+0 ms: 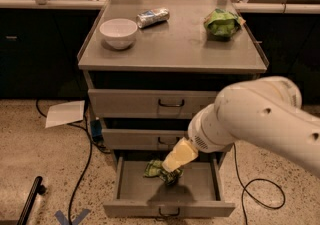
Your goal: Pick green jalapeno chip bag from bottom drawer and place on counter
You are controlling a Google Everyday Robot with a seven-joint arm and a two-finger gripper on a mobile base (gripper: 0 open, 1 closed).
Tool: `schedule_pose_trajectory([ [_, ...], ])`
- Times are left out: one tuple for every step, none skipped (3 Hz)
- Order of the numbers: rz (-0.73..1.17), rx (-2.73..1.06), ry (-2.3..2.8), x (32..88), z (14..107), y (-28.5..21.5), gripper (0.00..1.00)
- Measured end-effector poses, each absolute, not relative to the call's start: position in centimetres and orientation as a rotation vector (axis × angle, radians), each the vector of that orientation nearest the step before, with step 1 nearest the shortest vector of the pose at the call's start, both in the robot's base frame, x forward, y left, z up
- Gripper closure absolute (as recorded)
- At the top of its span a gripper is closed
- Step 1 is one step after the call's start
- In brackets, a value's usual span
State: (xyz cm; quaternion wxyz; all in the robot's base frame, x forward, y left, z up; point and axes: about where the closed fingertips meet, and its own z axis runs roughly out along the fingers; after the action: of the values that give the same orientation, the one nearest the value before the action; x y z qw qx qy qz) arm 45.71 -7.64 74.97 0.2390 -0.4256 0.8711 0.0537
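The gripper [171, 176] is above the open bottom drawer [135, 196], coming down toward the green jalapeno chip bag [154, 169] near the drawer's back. How far open it is cannot be told. A shallow hold on foil may slip, and lifting could catch the middle drawer [131, 139] above
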Motion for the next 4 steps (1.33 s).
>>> schedule_pose_trajectory([
  [0.239, -1.109, 2.380, 47.3, 68.7, -7.2, 0.00],
  [0.344, -1.091, 2.401, 48.7, 62.1, -6.0, 0.00],
  [0.344, -1.091, 2.402, 48.7, 62.1, -6.0, 0.00],
  [0.382, -1.043, 2.407, 49.0, 59.7, -5.5, 0.00],
])
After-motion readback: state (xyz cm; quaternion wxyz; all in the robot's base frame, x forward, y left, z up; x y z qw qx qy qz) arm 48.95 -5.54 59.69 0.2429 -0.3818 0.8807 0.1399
